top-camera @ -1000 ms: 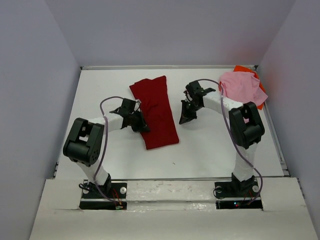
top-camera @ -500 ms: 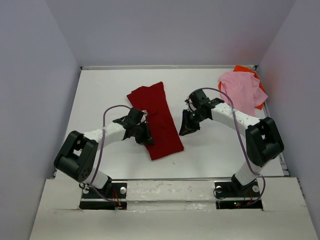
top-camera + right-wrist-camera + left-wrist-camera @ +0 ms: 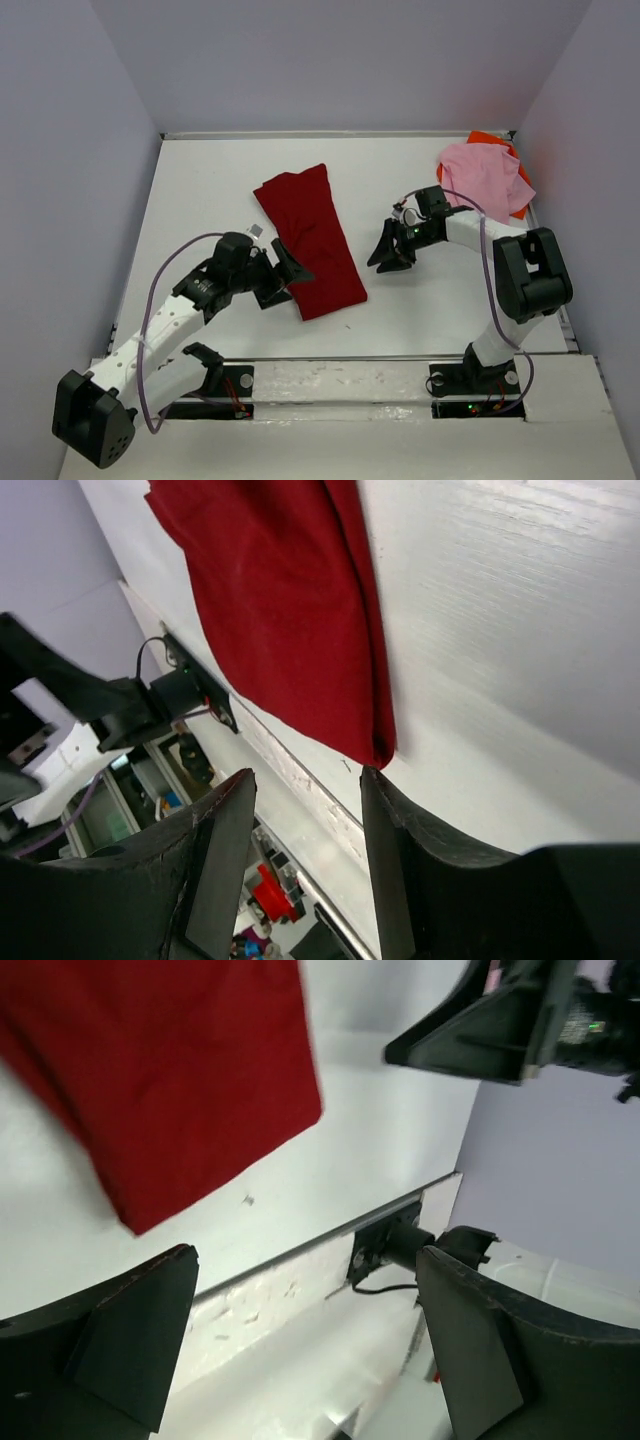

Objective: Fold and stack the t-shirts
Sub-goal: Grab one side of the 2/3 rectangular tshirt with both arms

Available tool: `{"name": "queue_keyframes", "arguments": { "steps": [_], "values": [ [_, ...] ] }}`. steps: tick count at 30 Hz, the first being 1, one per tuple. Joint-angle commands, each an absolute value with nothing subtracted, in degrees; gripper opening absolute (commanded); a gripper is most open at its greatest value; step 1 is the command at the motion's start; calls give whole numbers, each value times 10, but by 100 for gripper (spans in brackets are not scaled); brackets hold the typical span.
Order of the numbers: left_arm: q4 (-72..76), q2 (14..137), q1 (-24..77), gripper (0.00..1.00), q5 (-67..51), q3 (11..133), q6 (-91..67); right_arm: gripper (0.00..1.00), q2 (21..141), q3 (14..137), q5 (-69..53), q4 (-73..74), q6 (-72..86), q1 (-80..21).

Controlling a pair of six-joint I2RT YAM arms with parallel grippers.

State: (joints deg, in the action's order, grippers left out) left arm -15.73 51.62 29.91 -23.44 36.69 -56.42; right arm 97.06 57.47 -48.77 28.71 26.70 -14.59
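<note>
Nearest me, the left gripper (image 3: 286, 279) hangs spread wide at the near left edge of the folded dark red t-shirt (image 3: 310, 235). The right gripper (image 3: 390, 257) (jaws parted, holding nothing) sits just right of it. Far right, the pink t-shirt (image 3: 485, 175) lies over the orange t-shirt (image 3: 487, 137).

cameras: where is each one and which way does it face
Top external: above and behind the robot, looking down on the table; left gripper and right gripper show.
Left wrist: behind the left gripper, facing right along the near edge; its open fingers frame the view.
Right wrist: behind the right gripper, facing left; its fingers show.
Shared: both wrist views catch the red shirt.
</note>
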Motion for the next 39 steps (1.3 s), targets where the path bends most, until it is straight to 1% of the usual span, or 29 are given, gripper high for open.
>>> {"name": "queue_keyframes", "arguments": {
  "steps": [1,5,9,12,17,21,26,28,30,32,37,39],
  "values": [
    [-208,503,306,99,-271,300,-657,52,991,562,-549,256,234,-148],
    [-244,519,320,99,-261,301,-675,52,997,538,-557,247,219,-148],
    [-236,526,337,99,-252,295,-706,52,998,522,-555,244,218,-148],
    [-203,530,349,99,-250,279,-738,52,1000,510,-554,242,218,-148],
    [-156,560,407,99,-235,266,-789,54,998,478,-559,221,236,-148],
    [-113,593,446,99,-229,260,-840,55,1005,432,-576,165,263,-148],
    [-65,598,453,99,-211,229,-874,55,1014,407,-605,98,305,-148],
    [-24,596,453,99,-218,193,-899,57,1023,399,-618,67,325,-148],
    [-13,595,453,99,-214,184,-903,58,1027,396,-627,42,343,-148],
    [-26,589,448,99,-196,185,-896,69,1027,393,-628,28,350,-148],
    [-9,556,439,96,-172,149,-925,69,1038,403,-631,16,358,-148],
    [29,542,438,91,-171,124,-957,69,1038,405,-631,17,358,-148]
  ]
}}
